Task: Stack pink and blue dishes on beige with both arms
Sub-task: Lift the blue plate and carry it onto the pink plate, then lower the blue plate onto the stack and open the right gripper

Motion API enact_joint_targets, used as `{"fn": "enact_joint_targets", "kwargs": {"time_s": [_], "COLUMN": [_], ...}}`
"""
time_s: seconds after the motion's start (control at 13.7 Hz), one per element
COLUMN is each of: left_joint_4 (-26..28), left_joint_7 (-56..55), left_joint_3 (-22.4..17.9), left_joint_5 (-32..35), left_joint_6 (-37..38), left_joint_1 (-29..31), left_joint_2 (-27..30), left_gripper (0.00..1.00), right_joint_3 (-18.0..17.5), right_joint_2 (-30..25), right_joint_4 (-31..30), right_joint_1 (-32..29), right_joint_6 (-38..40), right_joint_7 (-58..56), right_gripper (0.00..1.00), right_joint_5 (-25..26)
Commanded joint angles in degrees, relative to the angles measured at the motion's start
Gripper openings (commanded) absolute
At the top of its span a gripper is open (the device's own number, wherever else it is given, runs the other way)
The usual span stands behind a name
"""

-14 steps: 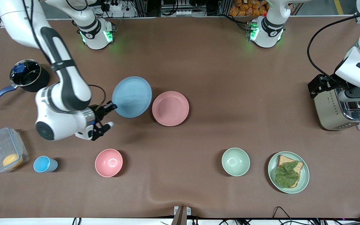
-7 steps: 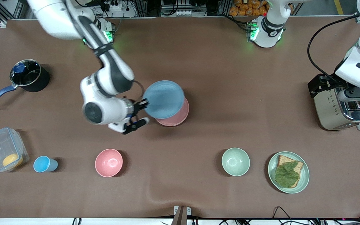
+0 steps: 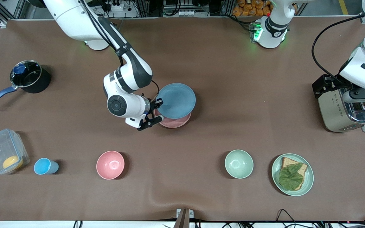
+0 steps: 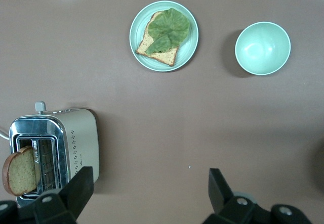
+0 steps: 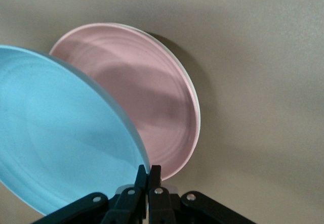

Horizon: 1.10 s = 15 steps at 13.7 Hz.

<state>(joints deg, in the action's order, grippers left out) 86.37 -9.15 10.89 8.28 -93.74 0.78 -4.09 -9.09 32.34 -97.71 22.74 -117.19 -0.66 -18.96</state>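
Two plates in play — the right gripper (image 3: 157, 110) is pinched tight on the rim of the blue plate (image 3: 176, 100), holding it tilted over the pink plate (image 3: 173, 122) mid-table. The left gripper (image 4: 147, 193) waits over the toaster (image 3: 344, 109) — fingers spread wide, holding nothing.

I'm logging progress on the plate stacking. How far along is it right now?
Done: the pink plate already lies on a pale plate, only an edge of which shows, presumably the beige one.
In hand: the right pincer is shut on the blue plate's rim, holding it over the pink one.
Left: lowering and releasing the blue plate. The left pincer waits open over the table beside the toaster.
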Motion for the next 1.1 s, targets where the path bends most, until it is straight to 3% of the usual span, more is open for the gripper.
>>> {"fn": "enact_joint_targets", "kwargs": {"time_s": [0.0,0.95,1.02], "left_joint_4": [0.73,0.82,0.82], "left_joint_7": [0.63,0.54,0.54], "left_joint_3": [-0.17,-0.17,-0.08], "left_joint_5": [-0.89,-0.89,-0.98], "left_joint_6": [0.75,2.86,2.95], "left_joint_1": [0.01,0.09,0.01], "left_joint_2": [1.36,1.36,1.36], "left_gripper": [1.00,1.00,1.00], "right_joint_3": [1.18,1.18,1.18], "right_joint_2": [0.79,3.87,3.88], "right_joint_4": [-0.29,0.33,0.59], "right_joint_1": [0.82,1.35,1.35], "right_joint_6": [-0.85,-5.25,-5.07], "right_joint_7": [0.92,2.24,2.85], "right_gripper": [0.00,0.02,0.50], "right_joint_5": [2.86,3.49,3.40]}}
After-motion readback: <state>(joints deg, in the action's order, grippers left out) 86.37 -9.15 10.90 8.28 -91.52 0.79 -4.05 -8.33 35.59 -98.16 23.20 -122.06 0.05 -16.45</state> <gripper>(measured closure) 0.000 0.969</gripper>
